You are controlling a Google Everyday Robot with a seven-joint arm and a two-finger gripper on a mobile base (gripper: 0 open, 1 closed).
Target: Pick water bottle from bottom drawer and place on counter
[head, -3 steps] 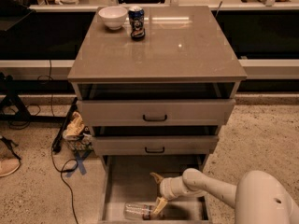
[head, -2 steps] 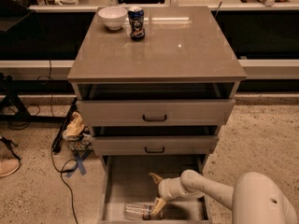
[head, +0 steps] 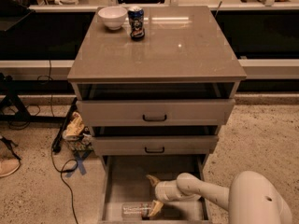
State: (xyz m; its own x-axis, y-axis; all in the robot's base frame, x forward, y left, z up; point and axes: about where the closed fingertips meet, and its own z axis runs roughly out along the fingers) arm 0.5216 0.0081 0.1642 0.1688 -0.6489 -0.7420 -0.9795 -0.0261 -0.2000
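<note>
Your counter (head: 187, 55) reads glossy and smooth, with glare. Water bottle (head: 135, 211): clear plastic. Your gripper (head: 154, 194), smooth pale casing, fingers spread, sits low in the matt-floored bottom drawer (head: 124, 178).

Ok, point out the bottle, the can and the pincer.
bottle (head: 135, 211), camera view, clear body.
can (head: 136, 22), camera view, printed side.
pincer (head: 154, 194), camera view, midway between fingertips, inside drawer (head: 122, 183).

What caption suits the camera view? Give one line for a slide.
Open gripper inside the bottom drawer, beside the lying water bottle; bowl and can stand on the counter.
</note>
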